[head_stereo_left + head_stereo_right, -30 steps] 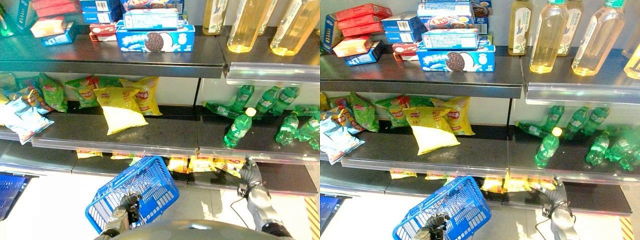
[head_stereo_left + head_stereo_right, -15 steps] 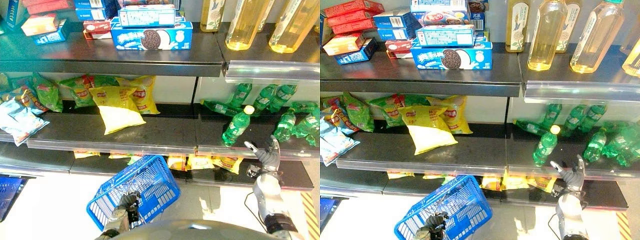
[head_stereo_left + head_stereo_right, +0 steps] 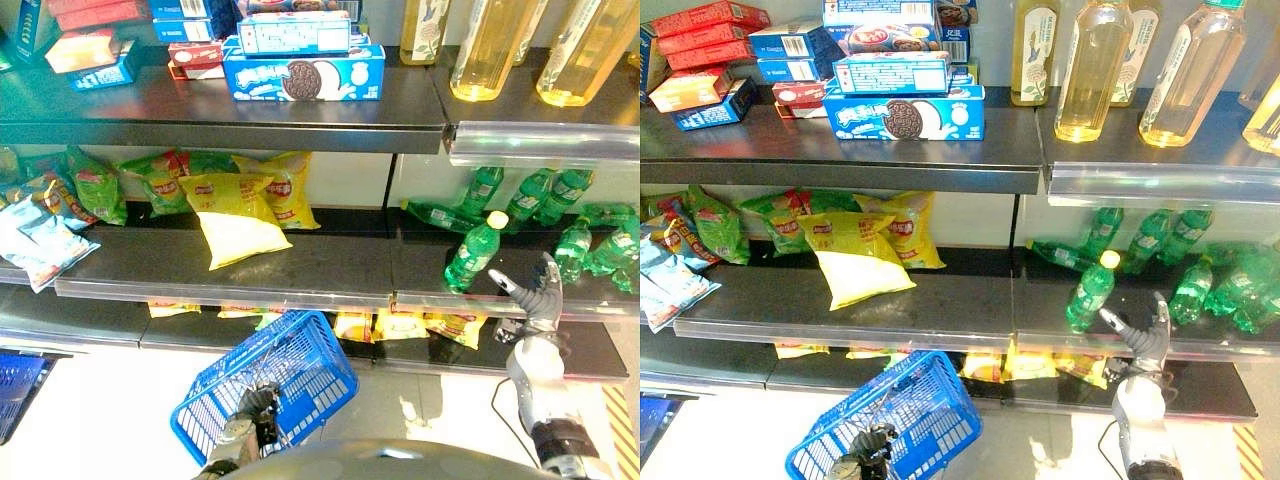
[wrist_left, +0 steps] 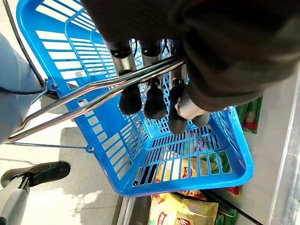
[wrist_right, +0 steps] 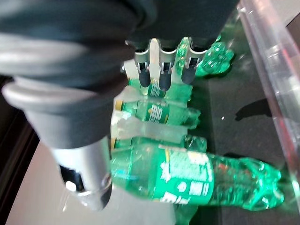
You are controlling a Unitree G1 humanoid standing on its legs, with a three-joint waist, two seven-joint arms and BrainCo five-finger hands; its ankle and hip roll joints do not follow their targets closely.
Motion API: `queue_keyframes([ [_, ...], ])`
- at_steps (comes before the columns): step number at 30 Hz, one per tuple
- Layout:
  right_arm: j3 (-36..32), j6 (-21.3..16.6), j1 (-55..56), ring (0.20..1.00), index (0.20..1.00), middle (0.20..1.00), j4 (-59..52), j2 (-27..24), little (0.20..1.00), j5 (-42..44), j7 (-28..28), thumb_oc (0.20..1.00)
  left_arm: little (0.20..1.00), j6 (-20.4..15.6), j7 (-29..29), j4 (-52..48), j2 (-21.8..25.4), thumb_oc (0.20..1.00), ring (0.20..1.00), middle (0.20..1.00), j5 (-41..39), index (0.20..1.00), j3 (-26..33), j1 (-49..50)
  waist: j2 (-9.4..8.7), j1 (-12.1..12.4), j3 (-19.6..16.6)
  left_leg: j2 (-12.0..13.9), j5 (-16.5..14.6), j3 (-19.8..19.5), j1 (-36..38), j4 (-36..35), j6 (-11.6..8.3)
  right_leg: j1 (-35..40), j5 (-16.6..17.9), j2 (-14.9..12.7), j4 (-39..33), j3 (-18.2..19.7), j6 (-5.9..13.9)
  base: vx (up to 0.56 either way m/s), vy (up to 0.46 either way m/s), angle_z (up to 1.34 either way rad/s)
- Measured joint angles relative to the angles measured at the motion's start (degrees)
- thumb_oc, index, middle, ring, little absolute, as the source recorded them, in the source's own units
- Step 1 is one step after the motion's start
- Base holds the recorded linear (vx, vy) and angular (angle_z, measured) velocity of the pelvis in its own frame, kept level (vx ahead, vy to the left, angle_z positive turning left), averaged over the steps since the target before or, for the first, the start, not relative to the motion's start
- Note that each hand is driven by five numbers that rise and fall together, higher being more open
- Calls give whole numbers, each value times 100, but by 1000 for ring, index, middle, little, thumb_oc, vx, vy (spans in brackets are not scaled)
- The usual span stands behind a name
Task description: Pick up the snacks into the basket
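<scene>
Snacks: yellow and green crinkled snack bags (image 3: pixel 235 205) heaped on the dark middle shelf (image 3: pixel 300 265), left of centre — one pale yellow bag (image 3: pixel 238 236) lying flat in front of the heap; more yellow bags (image 3: pixel 400 325) on the lowest shelf, behind and beside the basket.
Basket: blue plastic mesh shopping basket (image 3: pixel 270 385) with a thin metal handle (image 4: pixel 89 93), hanging tilted low in front of the shelving; inside of the basket not clearly readable, bags visible through its mesh in the left wrist view.
Left hand: left hand (image 3: pixel 255 405) clenched round the metal handle, dark fingertips (image 4: pixel 154 101) hooked over the wires.
Right hand: right hand (image 3: pixel 535 300) raised at the front edge of the middle shelf, fingers straight and spread, grasping nothing — just beside the green bottles.
Bottles: green plastic drink bottles (image 3: pixel 560 215) lying and standing on the right part of the middle shelf, one yellow-capped bottle (image 3: pixel 475 250) leaning nearest the hand.
Top shelf: blue cookie box (image 3: pixel 305 72) and stacked red and blue boxes (image 3: pixel 100 40) at left; tall clear bottles of yellow oil (image 3: pixel 495 45) at right.
</scene>
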Motion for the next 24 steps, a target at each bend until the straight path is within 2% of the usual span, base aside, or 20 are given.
queue_keyframes([
  [17, 360, 231, -200, 1000, 1000, 1000, 46, -7, 1000, 7, 538, 1000, 200, -1, -28, 3, 7, 200, 200, 200, 0, 200, 5, 5, -23, 39, -16, -2, 4, -16, 26, 1, -6, 35, 0, -2, -1, -13, 0, 0, 0, 0],
  [24, 365, 249, -277, 1000, 1000, 1000, 528, -9, 1000, 16, 617, 1000, 200, 0, -34, 10, 22, 200, 200, 200, 2, 200, 2, 14, -53, 60, -46, -2, 4, -19, 27, 1, -5, 36, 0, -2, -1, -15, 0, 0, 0, 0],
])
